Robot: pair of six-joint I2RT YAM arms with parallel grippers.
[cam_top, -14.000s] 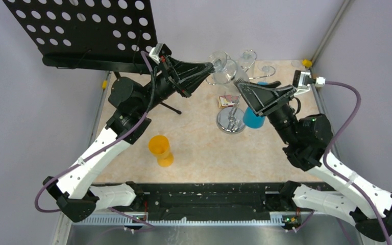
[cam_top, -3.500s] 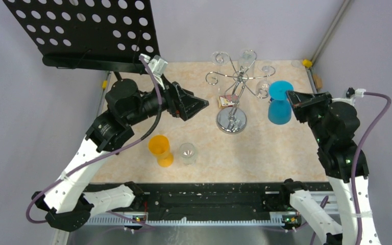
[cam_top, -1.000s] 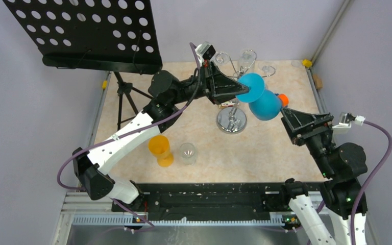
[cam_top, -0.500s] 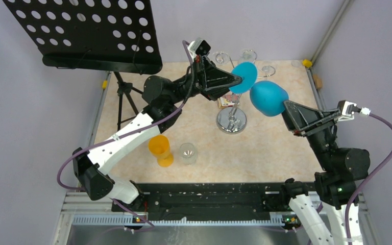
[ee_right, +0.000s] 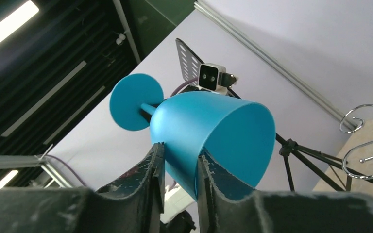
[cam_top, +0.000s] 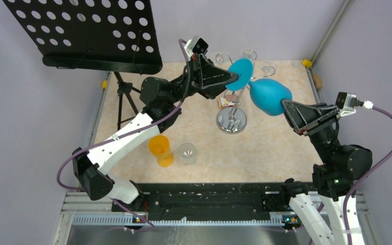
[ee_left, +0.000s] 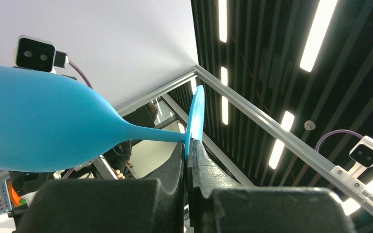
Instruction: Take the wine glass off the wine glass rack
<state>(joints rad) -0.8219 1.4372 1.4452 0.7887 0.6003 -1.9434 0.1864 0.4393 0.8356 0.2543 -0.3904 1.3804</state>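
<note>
The blue wine glass (cam_top: 268, 96) lies on its side in the air above the chrome wine glass rack (cam_top: 231, 121). My left gripper (cam_top: 229, 77) is shut on the edge of its round foot (ee_left: 195, 114), with the stem and bowl (ee_left: 43, 126) stretching off to the left in the left wrist view. My right gripper (cam_top: 286, 107) is closing on the bowl's wall at the rim. In the right wrist view one finger (ee_right: 148, 167) is at the outside of the bowl (ee_right: 213, 126) and the other sits inside it. The rack's curled arms (ee_right: 364, 162) show at the right.
An orange cup (cam_top: 161, 150) and a clear glass (cam_top: 187, 152) stand near the front left. A black perforated music stand (cam_top: 87, 30) on its tripod (cam_top: 125, 94) fills the back left. Clear glasses (cam_top: 248, 56) hang at the rack's far side. A small card (cam_top: 226, 101) lies beside the post.
My right gripper is still closing onto the bowl's rim. The glass has shifted slightly back, still held by the left gripper at its foot.
</note>
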